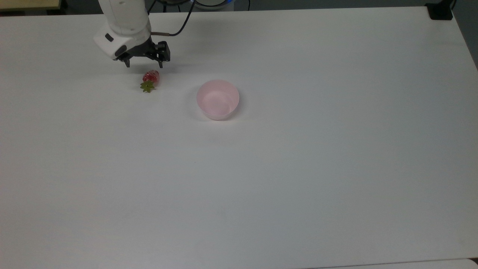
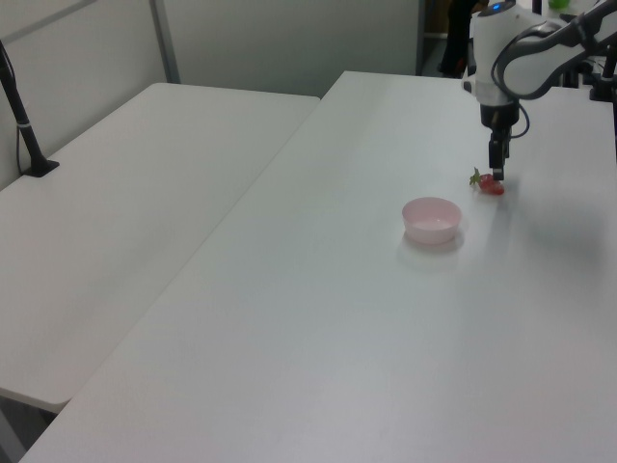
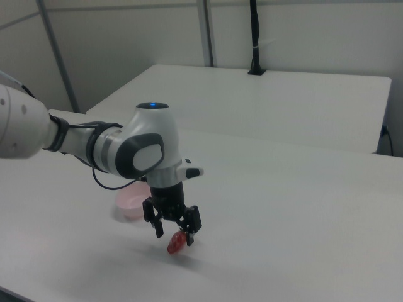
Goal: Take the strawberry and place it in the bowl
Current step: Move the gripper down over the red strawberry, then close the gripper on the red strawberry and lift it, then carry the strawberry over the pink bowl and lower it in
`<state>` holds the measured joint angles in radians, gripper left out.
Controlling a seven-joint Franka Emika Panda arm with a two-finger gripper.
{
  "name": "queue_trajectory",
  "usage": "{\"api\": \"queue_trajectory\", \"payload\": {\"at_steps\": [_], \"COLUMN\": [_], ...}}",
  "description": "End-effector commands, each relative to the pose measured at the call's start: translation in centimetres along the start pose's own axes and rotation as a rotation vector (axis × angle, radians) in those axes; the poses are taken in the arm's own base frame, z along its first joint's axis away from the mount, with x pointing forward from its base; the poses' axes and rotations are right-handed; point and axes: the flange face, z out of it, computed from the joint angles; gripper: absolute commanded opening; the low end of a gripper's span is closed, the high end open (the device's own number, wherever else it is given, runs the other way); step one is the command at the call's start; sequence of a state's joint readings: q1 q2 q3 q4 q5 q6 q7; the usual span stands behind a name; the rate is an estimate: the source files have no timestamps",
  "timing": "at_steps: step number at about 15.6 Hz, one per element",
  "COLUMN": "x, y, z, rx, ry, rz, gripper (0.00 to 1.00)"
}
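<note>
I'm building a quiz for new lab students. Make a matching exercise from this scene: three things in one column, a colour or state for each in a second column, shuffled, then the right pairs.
Column 1:
1. strawberry
2. bowl
3. hand

Column 2:
A. open, poised just above the fruit
B. pale pink, nothing inside
C. red with a green cap, lying on the table

Pairs: 1-C, 2-B, 3-A
</note>
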<state>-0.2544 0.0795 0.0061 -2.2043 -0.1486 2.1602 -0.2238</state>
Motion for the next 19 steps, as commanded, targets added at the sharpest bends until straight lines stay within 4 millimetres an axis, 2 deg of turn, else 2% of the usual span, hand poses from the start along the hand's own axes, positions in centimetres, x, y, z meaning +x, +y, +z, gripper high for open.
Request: {"api": "queue_trajectory", "payload": {"at_steps": [1, 2, 3, 5, 6, 7, 8, 10, 14, 16, 18, 19], "x": [1.5, 1.7, 1.9, 2.0, 2.3, 2.3, 2.4, 2.4, 2.3, 3.0, 4.2, 4.6], "y": [-1.1, -1.3, -1.3, -1.3, -1.2, -1.2, -1.2, -1.2, -1.3, -2.0, -4.3, -4.8], "z": [2.0, 2.2, 2.0, 1.8, 1.4, 1.2, 1.0, 0.9, 0.2, -2.5, -5.9, -7.2], "rx": [-0.008, -0.006, -0.003, 0.004, 0.025, 0.037, 0.046, 0.049, 0.048, 0.058, 0.105, 0.127], "ry": [0.02, 0.03, 0.04, 0.045, 0.055, 0.06, 0.064, 0.065, 0.064, 0.047, 0.035, 0.054], "rz": [0.057, 0.068, 0.073, 0.08, 0.093, 0.102, 0.11, 0.109, 0.105, 0.096, 0.072, 0.08], "gripper": [0.96, 0.95, 0.9, 0.66, 0.49, 0.38, 0.33, 0.27, 0.25, 0.25, 0.25, 0.25]}}
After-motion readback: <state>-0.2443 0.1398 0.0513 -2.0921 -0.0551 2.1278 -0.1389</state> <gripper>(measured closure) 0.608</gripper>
